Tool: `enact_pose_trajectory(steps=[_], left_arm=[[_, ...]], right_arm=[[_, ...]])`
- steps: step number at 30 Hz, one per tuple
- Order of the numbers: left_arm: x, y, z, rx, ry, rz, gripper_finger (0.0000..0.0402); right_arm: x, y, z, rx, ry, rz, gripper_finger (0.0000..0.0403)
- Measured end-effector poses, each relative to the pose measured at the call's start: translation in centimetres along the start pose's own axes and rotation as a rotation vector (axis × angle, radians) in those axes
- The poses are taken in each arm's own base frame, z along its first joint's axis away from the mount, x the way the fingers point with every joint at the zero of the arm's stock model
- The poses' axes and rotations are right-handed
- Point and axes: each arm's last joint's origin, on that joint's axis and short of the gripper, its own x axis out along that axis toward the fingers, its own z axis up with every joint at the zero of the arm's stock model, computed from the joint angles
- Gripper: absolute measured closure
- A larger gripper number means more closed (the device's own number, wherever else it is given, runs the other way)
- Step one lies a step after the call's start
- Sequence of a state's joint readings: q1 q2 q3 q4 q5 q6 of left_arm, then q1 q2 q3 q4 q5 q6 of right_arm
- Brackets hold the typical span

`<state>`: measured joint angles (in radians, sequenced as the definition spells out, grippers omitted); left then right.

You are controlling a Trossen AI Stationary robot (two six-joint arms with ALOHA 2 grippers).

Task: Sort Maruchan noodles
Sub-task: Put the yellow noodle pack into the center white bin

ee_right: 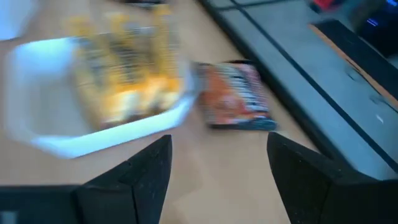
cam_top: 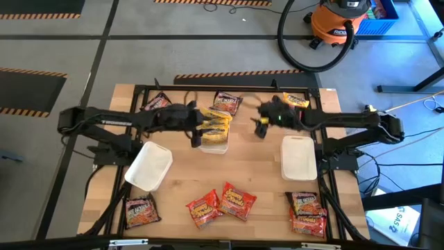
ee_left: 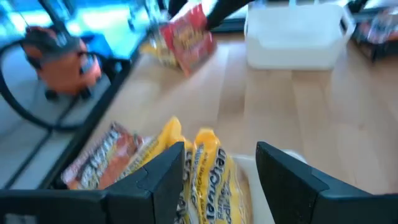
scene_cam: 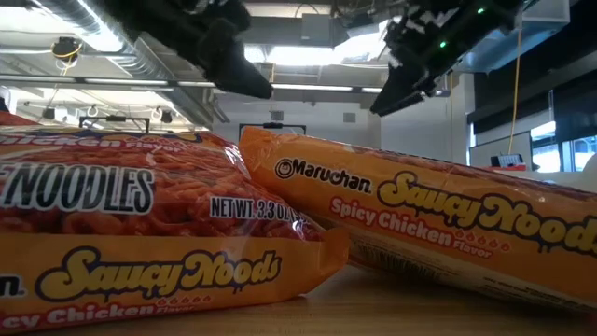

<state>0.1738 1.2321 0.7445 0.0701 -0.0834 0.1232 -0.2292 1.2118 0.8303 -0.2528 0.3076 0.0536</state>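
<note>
Maruchan noodles (scene_cam: 438, 219) read "Saucy Noods Spicy Chicken"; both tools, left (ee_left: 221, 180) and right (ee_right: 217, 171), gape empty.

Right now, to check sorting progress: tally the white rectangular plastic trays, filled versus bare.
White rectangular plastic tray holding yellow crinkly noodle packets: 1
Bare white trays: 2
Total: 3
</note>
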Motion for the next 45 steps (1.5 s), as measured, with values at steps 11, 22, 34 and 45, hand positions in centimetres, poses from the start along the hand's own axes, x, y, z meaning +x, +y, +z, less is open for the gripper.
enact_pose_trajectory(steps=[11,22,34,45], left_arm=[[-1.1,-0.1,-2.3,0.097,-0.121,0.028,0.0209],[-1.0,-0.1,-2.4,0.157,-0.111,0.03,0.0209],[-1.0,-0.1,-2.4,0.165,-0.108,0.03,0.0209],[-1.0,-0.1,-2.4,0.165,-0.108,0.03,0.0209]], right_arm=[[-0.7,-12.8,0.8,0.266,0.258,-0.334,0.0159],[1.7,-20.6,-5.1,0.562,0.585,-0.349,0.023],[4.1,-21.3,-8.6,0.581,0.837,-0.3,0.0398],[6.9,-21.9,-9.7,0.613,0.917,-0.227,0.0401]])
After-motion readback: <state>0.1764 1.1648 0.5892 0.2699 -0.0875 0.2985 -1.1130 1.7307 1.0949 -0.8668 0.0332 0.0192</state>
